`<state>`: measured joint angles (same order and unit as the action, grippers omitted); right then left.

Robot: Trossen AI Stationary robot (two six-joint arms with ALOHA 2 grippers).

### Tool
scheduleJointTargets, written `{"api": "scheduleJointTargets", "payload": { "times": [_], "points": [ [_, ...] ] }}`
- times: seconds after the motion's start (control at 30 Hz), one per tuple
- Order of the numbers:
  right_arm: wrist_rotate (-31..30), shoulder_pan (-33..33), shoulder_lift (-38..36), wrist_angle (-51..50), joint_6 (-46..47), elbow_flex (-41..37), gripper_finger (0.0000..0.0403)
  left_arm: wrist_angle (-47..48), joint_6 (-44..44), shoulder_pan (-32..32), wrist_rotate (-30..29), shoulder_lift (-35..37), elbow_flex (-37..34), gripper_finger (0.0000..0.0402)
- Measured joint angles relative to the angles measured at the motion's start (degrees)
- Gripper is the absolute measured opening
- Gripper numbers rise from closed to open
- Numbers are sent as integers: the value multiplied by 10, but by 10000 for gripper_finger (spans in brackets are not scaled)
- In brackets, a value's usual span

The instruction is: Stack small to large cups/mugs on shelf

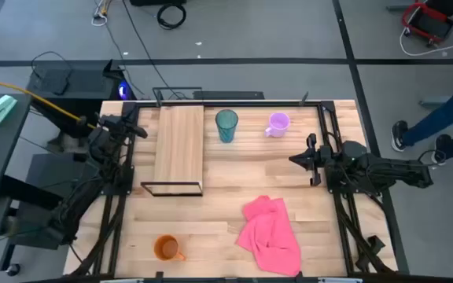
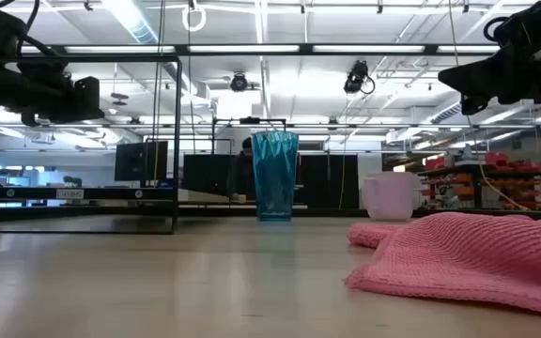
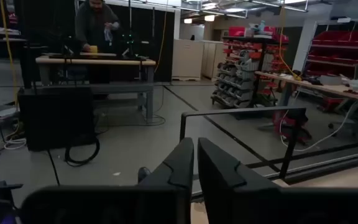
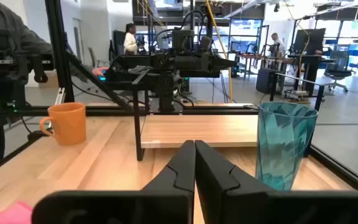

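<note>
The teal tumbler (image 1: 226, 125) stands upright on its base at the table's far middle, with the pale purple mug (image 1: 277, 124) on its base to its right. The orange mug (image 1: 166, 248) stands on its base near the front left. The wood shelf (image 1: 178, 149) with its black wire frame stands at the far left. The tumbler (image 4: 284, 144), orange mug (image 4: 64, 123) and shelf (image 4: 197, 132) also show in the right wrist view. My left gripper (image 1: 138, 130) is shut and empty at the table's left edge. My right gripper (image 1: 296, 159) is shut and empty at the right side, above the table.
A crumpled pink cloth (image 1: 272, 234) lies at the front right. Black rails (image 1: 330, 141) run along the table's left and right edges. A person's legs (image 1: 439, 126) stand beyond the right edge. Bare wood lies between shelf and cloth.
</note>
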<state>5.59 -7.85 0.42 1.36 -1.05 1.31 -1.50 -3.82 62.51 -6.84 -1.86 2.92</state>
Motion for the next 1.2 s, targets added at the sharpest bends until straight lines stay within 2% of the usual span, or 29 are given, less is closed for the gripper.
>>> {"api": "scheduleJointTargets", "payload": {
  "times": [0.5,0.83,1.2],
  "points": [
    [0,0,0,0,0,0,13,0,0,0,0,0,0,25],
    [0,0,0,0,0,0,13,0,0,0,0,0,0,36],
    [0,0,0,0,0,0,13,0,0,0,0,0,0,26]
  ]
}}
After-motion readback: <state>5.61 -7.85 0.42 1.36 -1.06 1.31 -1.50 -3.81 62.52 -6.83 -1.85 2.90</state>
